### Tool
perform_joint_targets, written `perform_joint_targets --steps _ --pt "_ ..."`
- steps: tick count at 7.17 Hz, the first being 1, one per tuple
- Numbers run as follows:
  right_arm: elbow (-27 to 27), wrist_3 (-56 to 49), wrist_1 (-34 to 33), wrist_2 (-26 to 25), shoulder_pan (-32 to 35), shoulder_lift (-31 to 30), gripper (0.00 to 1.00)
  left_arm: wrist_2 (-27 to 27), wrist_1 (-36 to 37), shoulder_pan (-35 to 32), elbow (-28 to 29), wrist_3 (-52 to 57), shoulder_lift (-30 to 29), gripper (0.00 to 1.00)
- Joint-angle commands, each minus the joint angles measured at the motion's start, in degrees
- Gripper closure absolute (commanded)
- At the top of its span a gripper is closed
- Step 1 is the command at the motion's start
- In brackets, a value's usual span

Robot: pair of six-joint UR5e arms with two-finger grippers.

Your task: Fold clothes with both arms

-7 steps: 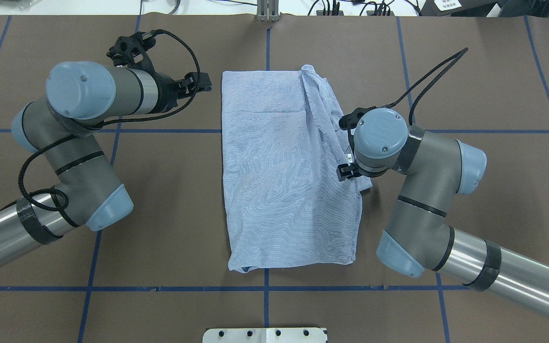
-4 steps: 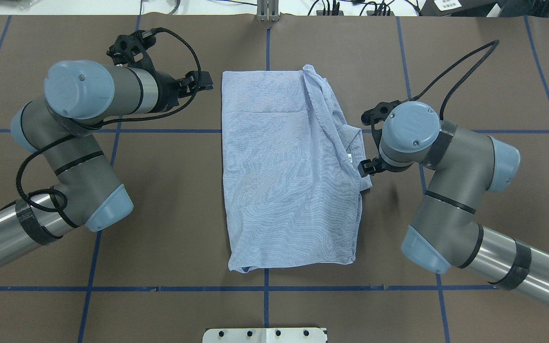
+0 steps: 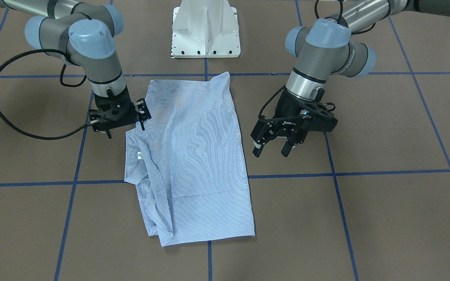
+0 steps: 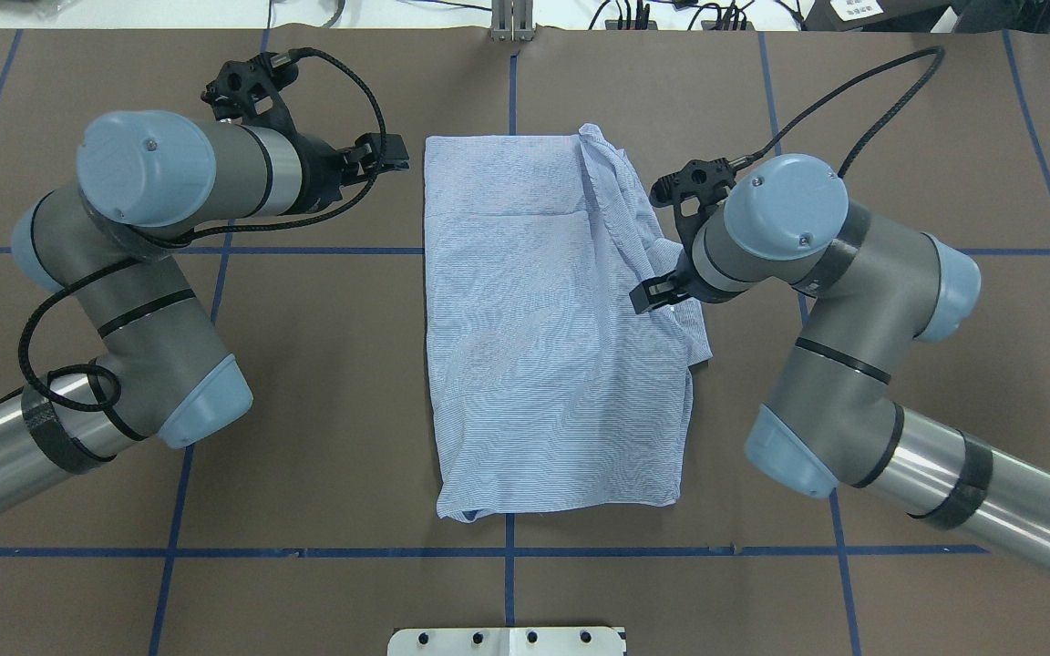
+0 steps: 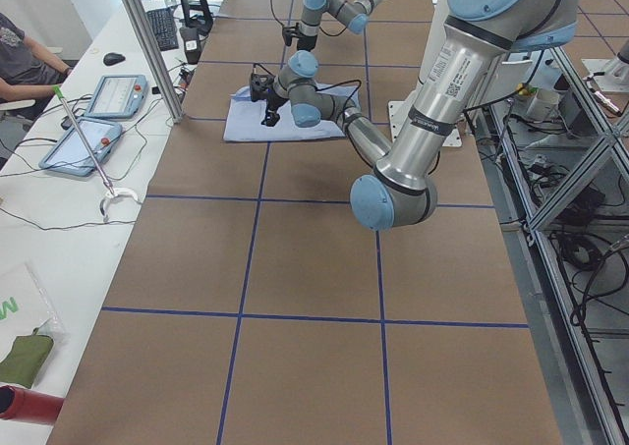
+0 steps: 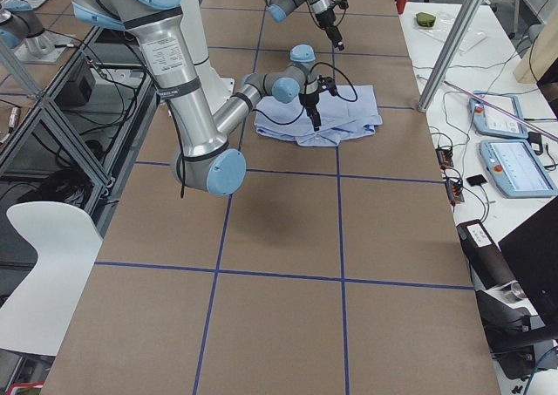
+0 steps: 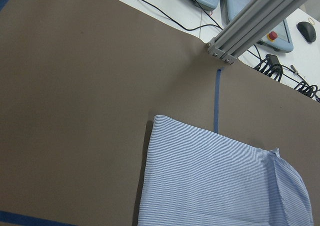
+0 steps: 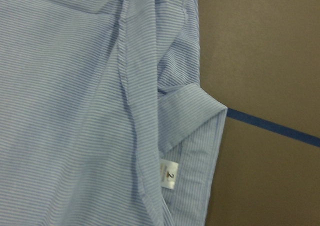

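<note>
— What sort of place is this, in your opinion?

— A robotics laboratory, I would say. The table (image 5: 314, 268) has a brown cover marked with a grid of blue tape lines (image 5: 295, 317). The left arm (image 4: 124, 273) and the right arm (image 4: 853, 301) are industrial ones, and a white pedestal (image 3: 205, 29) stands between them.

— Could it be a factory?

— I think not. Beside the table is a white bench (image 5: 39, 219) with control tablets (image 5: 116, 95), a keyboard (image 5: 162, 29), a mouse (image 5: 114, 59) and loose cables (image 7: 302, 85). One tablet carries a red stop button (image 7: 272, 35). A person (image 5: 20, 62) sits at this bench. An aluminium post (image 5: 147, 42) stands at the table edge.
</note>
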Motion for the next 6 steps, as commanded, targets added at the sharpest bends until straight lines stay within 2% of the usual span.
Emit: perform_joint_targets --steps 1,6 --pt "-11.1 -0.3 8.3 -0.2 -0.1 5.6 0.00 0.1 1.0 0.0 -0.9 0.0 -0.1 0.00" --pt "-17.1 -4.4 8.9 -2.7 2.0 6.9 0.00 0.1 1.0 0.1 -1.1 -0.1 -0.5 0.00"
